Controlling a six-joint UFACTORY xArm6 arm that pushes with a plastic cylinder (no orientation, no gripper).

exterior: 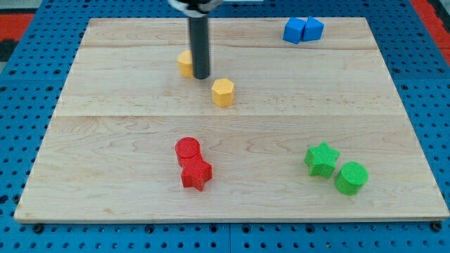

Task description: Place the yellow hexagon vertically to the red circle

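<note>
A yellow hexagon [223, 92] lies on the wooden board [105, 140], a little above the middle. A red circle [188, 149] lies lower down, slightly to the left, touching a red star [196, 173] just below it. My tip [201, 76] is at the end of the dark rod, up and to the left of the yellow hexagon, with a small gap. A second yellow block [185, 63] sits just left of the rod, partly hidden by it; its shape is unclear.
Two blue blocks [303, 30] touch each other near the board's top right edge. A green star [322, 159] and a green circle [351, 177] sit together at the lower right. A blue pegboard [28, 84] surrounds the board.
</note>
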